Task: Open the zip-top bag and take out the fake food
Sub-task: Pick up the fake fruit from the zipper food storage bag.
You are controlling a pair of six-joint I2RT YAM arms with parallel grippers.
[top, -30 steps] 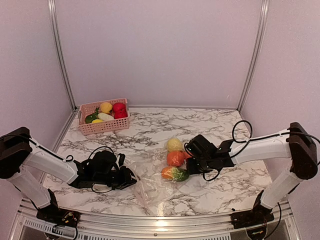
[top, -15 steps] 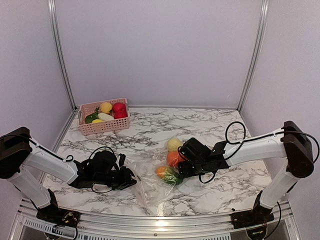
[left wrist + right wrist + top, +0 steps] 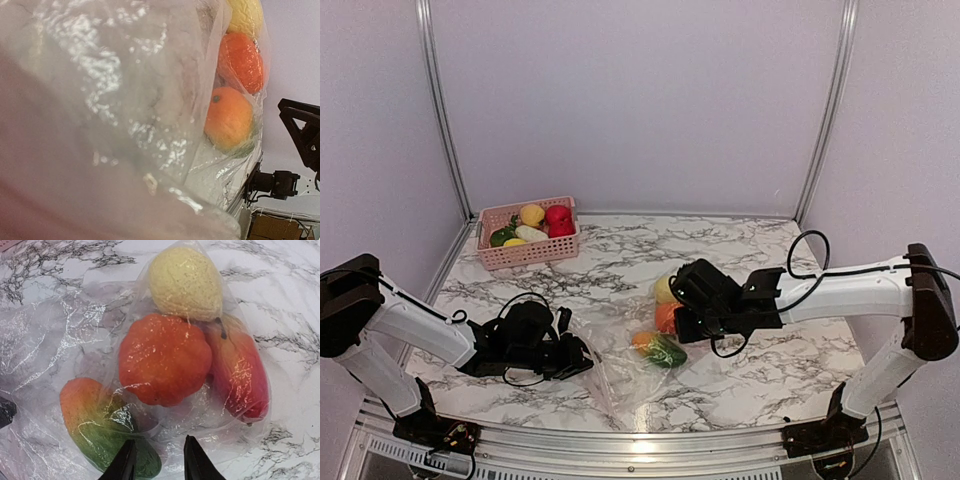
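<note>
The zip-top bag point(image 3: 616, 352) lies crumpled on the marble table near the front middle. It holds fake food: a cream-yellow lemon point(image 3: 185, 282), an orange-red fruit point(image 3: 165, 360), a red-pink piece point(image 3: 240, 372) and an orange-green mango point(image 3: 97, 422). My right gripper point(image 3: 681, 324) hovers just above the bagged food, open and empty, with its fingertips point(image 3: 125, 462) over the plastic beside the mango. My left gripper point(image 3: 577, 358) sits at the bag's left edge, part open. In the left wrist view the bag point(image 3: 125, 100) fills the frame and hides the fingers.
A pink slatted basket point(image 3: 525, 257) with several more toy foods stands at the back left. Metal frame posts rise at the back corners. The table's front edge runs just behind the arm bases.
My right gripper has moved left and a little back over the food. The mango and the bag around it have shifted slightly left. The left arm has not moved.
</note>
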